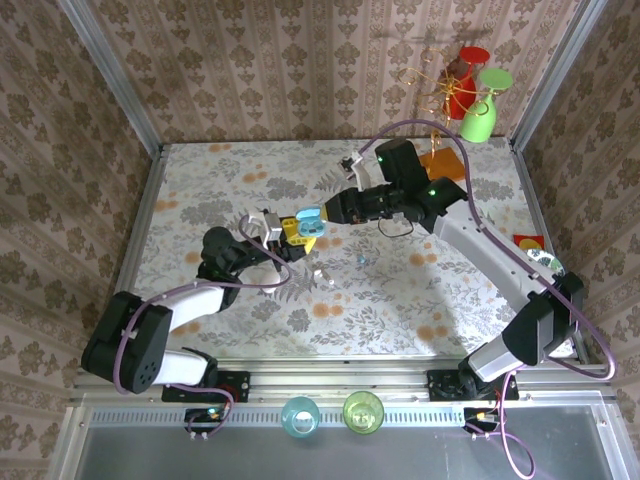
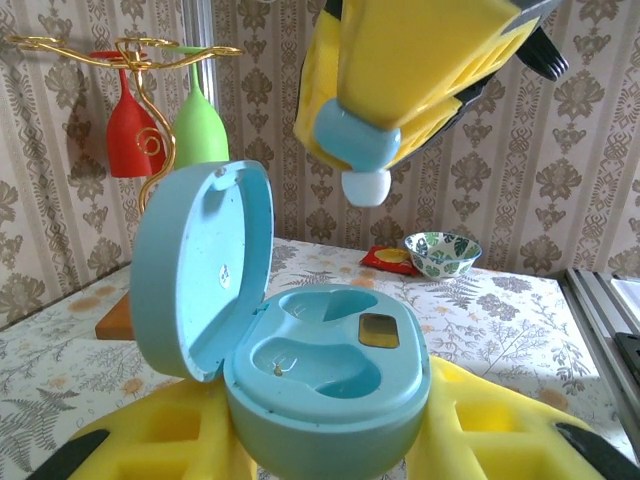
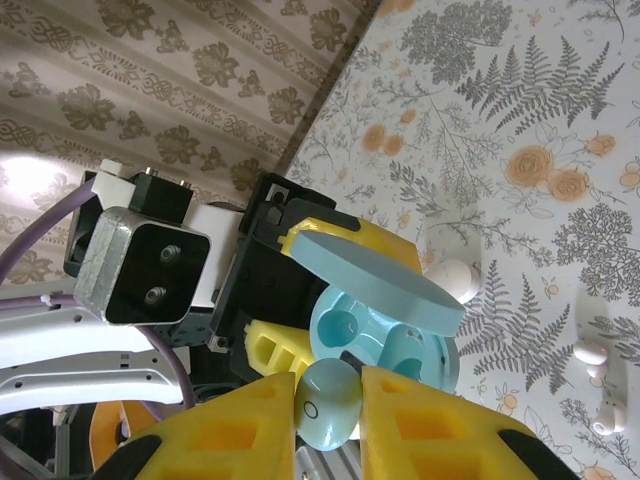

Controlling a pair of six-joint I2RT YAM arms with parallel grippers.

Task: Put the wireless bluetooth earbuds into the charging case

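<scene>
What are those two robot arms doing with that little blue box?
The left gripper holds a small blue charging case with its lid flipped open. The right gripper pinches a tiny blue earbud just above the case, not yet in it. Both slots in the case look empty. A couple of white earbuds lie loose on the flowery table beside the case.
</scene>
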